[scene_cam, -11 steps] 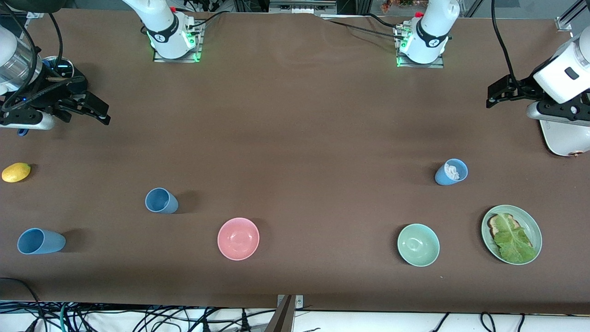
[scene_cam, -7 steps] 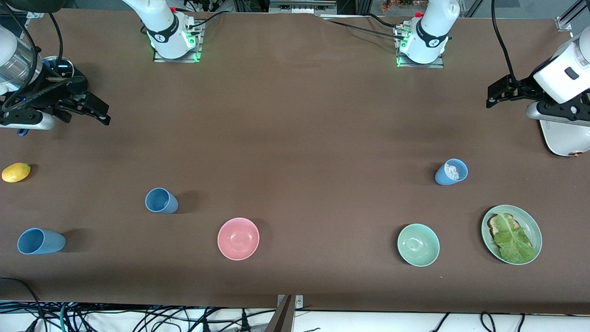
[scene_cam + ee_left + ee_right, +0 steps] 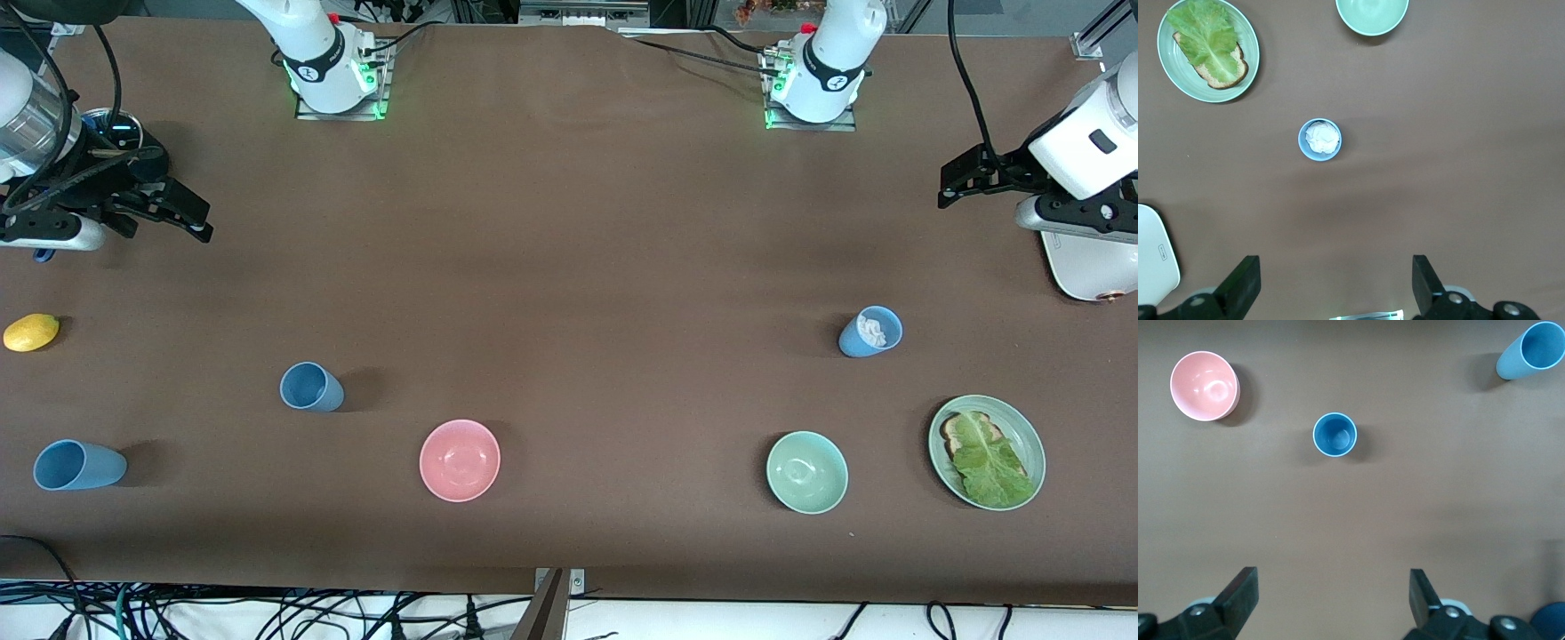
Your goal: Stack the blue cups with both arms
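- The brown bench (image 3: 569,267) carries everything; both arms wait at its ends, raised.
- The left arm (image 3: 1080,142) is partly cut off by the front view's edge. Its left gripper (image 3: 1336,287) hangs over bare bench at that arm's end, jaws released and spread wide, holding nothing.
- The right arm (image 3: 27,116) is also cropped. Its right gripper (image 3: 1331,603) hangs over bare bench at its own end, jaws released, nothing between them.
- A white device (image 3: 1080,262) lies under the left arm, half out of frame; what it is cannot be made out.
- A pale green plate (image 3: 1031,436) with toast and a lettuce leaf (image 3: 989,460), a pink bowl (image 3: 460,460) and a pale green bowl (image 3: 806,472) sit nearer the front camera than either pair of jaws.
- Blue cup with white crumpled stuffing (image 3: 869,332): upright, long axis vertical, mouth up, well ahead of the left jaws, roughly centred between them in the wrist view.
- Empty blue cup (image 3: 310,387): upright, mouth up, well ahead of the right jaws, in line with their gap.
- Third blue cup (image 3: 78,465): looks upright, though the views do not settle it; off to one side of the right jaws, farther out.
- A lemon (image 3: 31,332) lies near the right jaws, just inside the edge.
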You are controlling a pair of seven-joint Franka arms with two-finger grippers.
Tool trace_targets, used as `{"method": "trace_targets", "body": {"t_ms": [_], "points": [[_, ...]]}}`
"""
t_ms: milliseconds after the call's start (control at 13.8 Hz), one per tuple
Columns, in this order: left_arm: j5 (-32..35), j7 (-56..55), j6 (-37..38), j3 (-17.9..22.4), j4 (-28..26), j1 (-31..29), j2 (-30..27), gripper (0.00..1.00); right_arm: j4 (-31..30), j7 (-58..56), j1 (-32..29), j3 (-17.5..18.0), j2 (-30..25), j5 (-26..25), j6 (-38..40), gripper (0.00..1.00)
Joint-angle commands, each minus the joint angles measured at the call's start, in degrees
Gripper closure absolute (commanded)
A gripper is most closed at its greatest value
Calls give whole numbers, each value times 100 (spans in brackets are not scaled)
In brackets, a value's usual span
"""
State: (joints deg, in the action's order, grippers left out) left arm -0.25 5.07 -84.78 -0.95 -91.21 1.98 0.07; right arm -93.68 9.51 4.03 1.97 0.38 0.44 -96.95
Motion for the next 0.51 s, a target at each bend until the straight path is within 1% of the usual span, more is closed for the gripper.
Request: {"method": "trace_targets", "body": {"t_ms": [0,436], "points": [[60,126,41,16,130,30,36,0,140,-63,-25,14,58,-18,36,0],[60,126,41,16,121,30,36,0,140,-380,-25,14,58,-80,27,0]]}}
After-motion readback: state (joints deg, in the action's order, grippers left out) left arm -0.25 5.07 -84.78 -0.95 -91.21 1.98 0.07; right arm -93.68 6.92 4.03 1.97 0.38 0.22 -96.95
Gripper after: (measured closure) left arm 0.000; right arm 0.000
